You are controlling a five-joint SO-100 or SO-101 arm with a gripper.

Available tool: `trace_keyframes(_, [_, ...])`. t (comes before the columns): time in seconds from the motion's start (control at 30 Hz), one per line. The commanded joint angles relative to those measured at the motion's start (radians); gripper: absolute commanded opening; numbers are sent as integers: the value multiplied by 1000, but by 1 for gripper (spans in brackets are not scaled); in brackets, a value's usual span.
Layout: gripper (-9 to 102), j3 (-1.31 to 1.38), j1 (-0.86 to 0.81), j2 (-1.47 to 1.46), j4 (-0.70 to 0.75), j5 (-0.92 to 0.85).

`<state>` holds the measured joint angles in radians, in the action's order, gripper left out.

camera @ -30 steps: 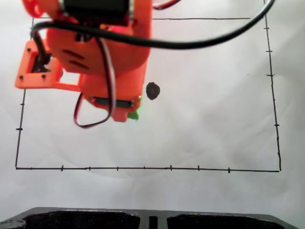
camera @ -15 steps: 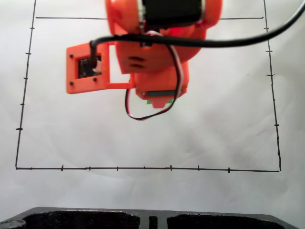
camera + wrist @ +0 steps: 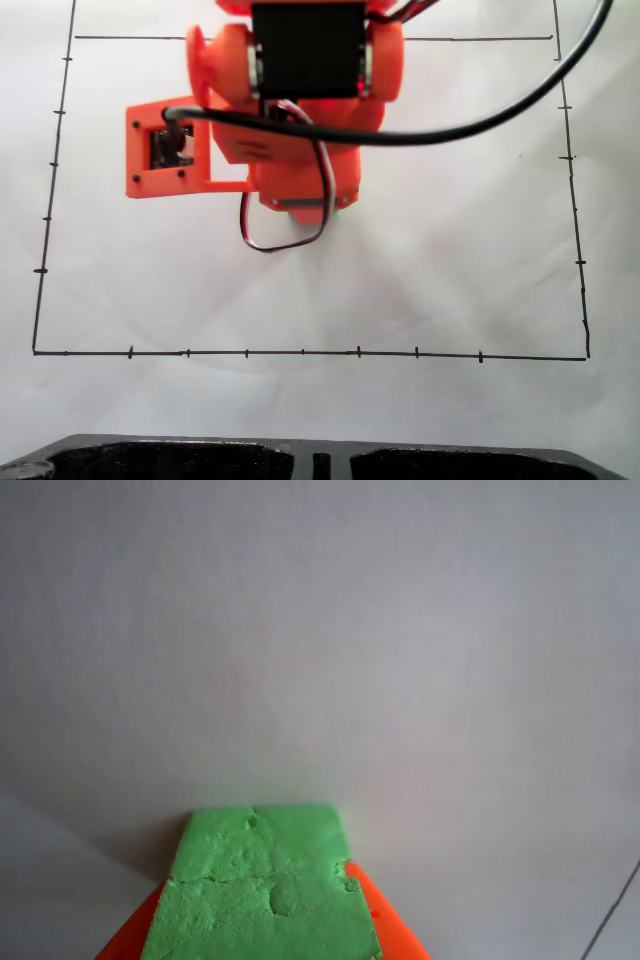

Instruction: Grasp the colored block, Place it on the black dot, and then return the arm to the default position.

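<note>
1. In the wrist view, the small bright green cube with a bumpy surface (image 3: 262, 890) fills the lower centre, with orange plastic of the claw (image 3: 262, 945) showing at both of its lower corners.
2. The claw is pinched on the cube; the white paper (image 3: 320, 630) spreads behind it, a soft shadow lying to the cube's left.
3. A thin black line (image 3: 612, 910) crosses the paper at the lower right corner of the wrist view.
4. In the fixed view, a dark edge (image 3: 320, 460) runs along the bottom, nearest the camera.
5. Beyond it lies the paper on the bench, framed by a thin black border with tick marks (image 3: 300, 353).
6. The bright orange-red plastic arm (image 3: 300, 150) reaches down from the top edge, its black servo (image 3: 307, 48) uppermost and an orange camera bracket (image 3: 165, 150) sticking out to the left.
7. A thick black cable (image 3: 450, 128) arcs from the bracket to the upper right; a red-white-black wire loop (image 3: 285, 235) hangs below the wrist.
8. The small black marker dot sits hidden under the arm.
9. A second ago the arm stood farther left, with the dot bare beside it; it has since swung right over that spot.
</note>
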<state>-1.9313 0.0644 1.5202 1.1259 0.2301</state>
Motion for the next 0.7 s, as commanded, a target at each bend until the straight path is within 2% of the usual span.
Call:
trace_keyframes(0.0, [17,0,2,8,-2,6])
trace_keyframes(0.1, [22,0,3,18,8,18])
trace_keyframes(0.43, [50,-2,6,233,163,3])
trace_keyframes(0.67, [53,-104,28,592,259,-100])
